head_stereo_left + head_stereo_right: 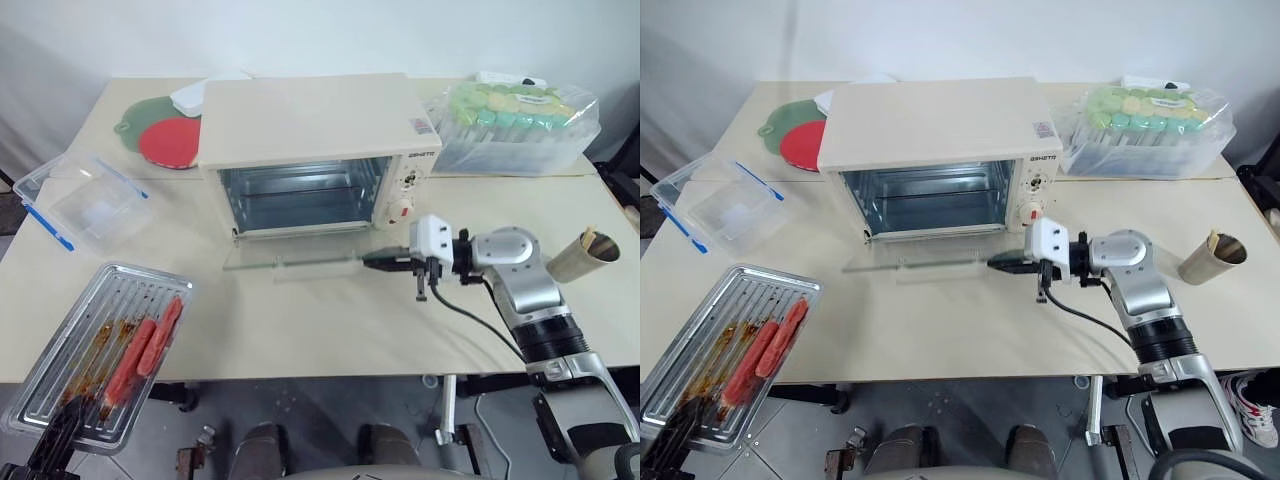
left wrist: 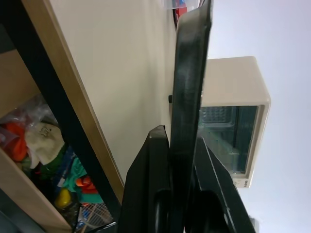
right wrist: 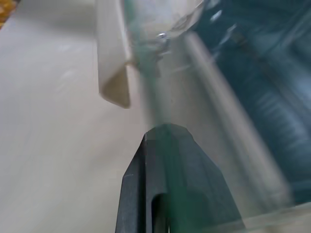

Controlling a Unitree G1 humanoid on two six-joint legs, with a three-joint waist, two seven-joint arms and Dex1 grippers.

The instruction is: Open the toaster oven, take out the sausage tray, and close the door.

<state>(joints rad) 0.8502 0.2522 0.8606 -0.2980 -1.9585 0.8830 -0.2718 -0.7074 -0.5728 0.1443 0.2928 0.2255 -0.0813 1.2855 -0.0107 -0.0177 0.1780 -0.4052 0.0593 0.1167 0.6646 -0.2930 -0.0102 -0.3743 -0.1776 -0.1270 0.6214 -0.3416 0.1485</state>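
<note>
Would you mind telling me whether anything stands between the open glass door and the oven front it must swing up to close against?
Nothing visible does. The toaster oven is empty, the sausage tray is held out at the table's near left corner by the left gripper, and the shut right gripper sits under the door edge.

Shut right pincer (image 1: 1002, 264) at the right edge of the lowered door (image 1: 925, 262).

Cream counter (image 1: 330, 330) bearing non-task items. Far left: green mat (image 1: 140, 115) overlapped by a red disc (image 1: 170, 142). Left: clear blue-rimmed plastic box (image 1: 85, 200). Far right: clear pack of green-capped tubes (image 1: 515, 125). Right edge: tilted paper cup (image 1: 582, 257).
</note>
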